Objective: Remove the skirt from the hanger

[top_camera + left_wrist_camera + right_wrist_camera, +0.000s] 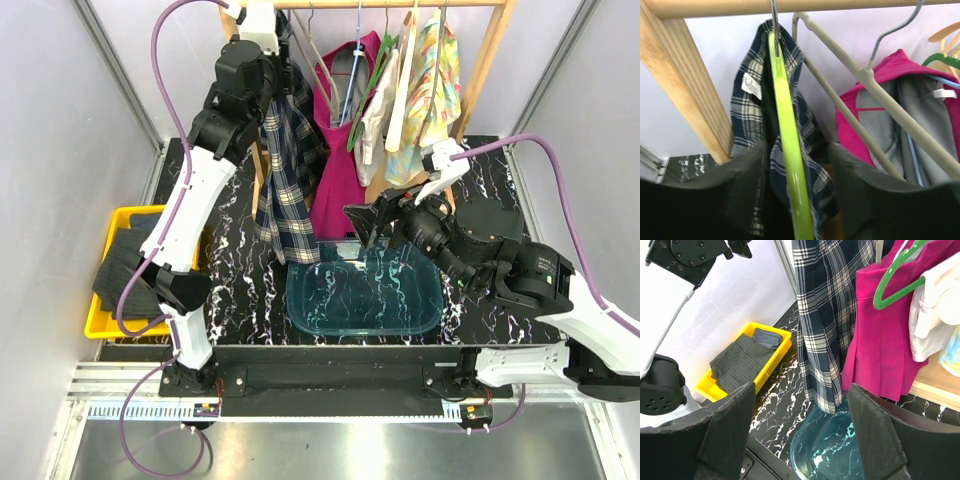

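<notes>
A black marbled desk [240,230] is sitting under a wooden rail [790,6], where the soft plaid skirt [285,170] is hanging straight down from a slick lime hanger [780,90]. The left gripper [796,147], nearer, is straddling that hanger with fingers [740,190] spread; the right gripper [801,387] is gaping toward the hem [822,402].

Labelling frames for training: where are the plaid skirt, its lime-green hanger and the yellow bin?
plaid skirt [285,190], top external view, middle of the cloth.
lime-green hanger [789,150], left wrist view, its sloping arm.
yellow bin [772,365], right wrist view, side wall.
</notes>
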Action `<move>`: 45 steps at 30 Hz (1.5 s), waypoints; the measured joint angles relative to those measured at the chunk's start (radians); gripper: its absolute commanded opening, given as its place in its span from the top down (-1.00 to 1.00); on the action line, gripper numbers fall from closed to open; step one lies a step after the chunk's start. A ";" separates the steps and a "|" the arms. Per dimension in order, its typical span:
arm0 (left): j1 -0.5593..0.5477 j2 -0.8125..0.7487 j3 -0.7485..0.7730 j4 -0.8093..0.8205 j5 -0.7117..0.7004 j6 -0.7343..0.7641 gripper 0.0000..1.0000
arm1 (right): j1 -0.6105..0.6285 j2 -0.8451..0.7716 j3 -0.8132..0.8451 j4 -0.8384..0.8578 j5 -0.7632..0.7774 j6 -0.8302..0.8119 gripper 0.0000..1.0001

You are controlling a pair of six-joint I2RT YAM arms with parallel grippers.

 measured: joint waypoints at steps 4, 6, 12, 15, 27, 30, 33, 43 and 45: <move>0.005 0.000 -0.002 0.015 -0.013 0.011 0.90 | 0.000 -0.012 -0.003 -0.003 0.001 0.003 -0.50; 0.009 0.005 -0.003 0.026 -0.026 0.028 1.00 | 0.000 -0.023 -0.003 -0.003 0.001 0.003 -0.46; 0.013 0.008 0.000 0.032 0.007 0.056 1.00 | 0.000 -0.042 -0.004 -0.003 0.002 0.003 -0.39; 0.013 0.008 0.024 0.011 0.052 0.067 1.00 | 0.000 -0.050 -0.023 -0.001 0.002 0.003 -0.37; 0.006 -0.071 0.050 0.000 0.082 0.166 1.00 | 0.000 -0.055 -0.111 0.001 0.000 0.011 -0.27; 0.005 -0.115 0.048 -0.003 0.080 0.198 1.00 | 0.000 -0.057 -0.115 0.001 0.000 0.012 -0.27; 0.003 -0.163 0.019 -0.027 0.079 0.217 1.00 | 0.000 -0.062 -0.116 0.002 0.000 0.014 -0.27; 0.002 -0.638 -0.372 -0.087 0.085 0.200 1.00 | 0.000 -0.067 -0.117 0.012 0.000 0.002 -0.90; 0.002 -0.737 -0.391 -0.158 0.086 0.193 1.00 | 0.000 -0.064 -0.117 0.027 -0.008 -0.006 -0.96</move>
